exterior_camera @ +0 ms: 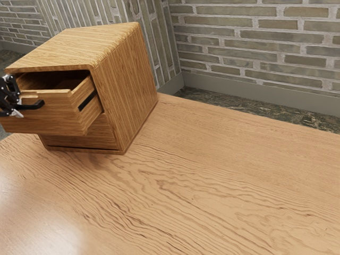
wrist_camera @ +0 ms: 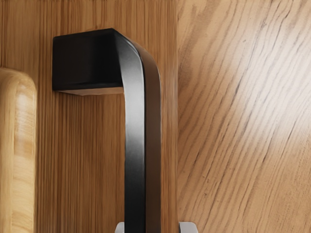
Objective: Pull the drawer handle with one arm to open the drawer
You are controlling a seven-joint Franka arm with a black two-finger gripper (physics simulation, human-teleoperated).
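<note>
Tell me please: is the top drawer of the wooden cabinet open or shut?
Open. The top wooden drawer sticks out from the light wooden cabinet, and its hollow inside is visible.

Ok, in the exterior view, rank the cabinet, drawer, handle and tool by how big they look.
1. cabinet
2. drawer
3. handle and tool: both small and look alike; the view's edge cuts off the tool, so I leave them unranked.

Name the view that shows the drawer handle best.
The wrist view: the handle stands close up, bar and mounting post clear against the drawer front. The exterior view shows it as a small black bar by the hand.
</note>
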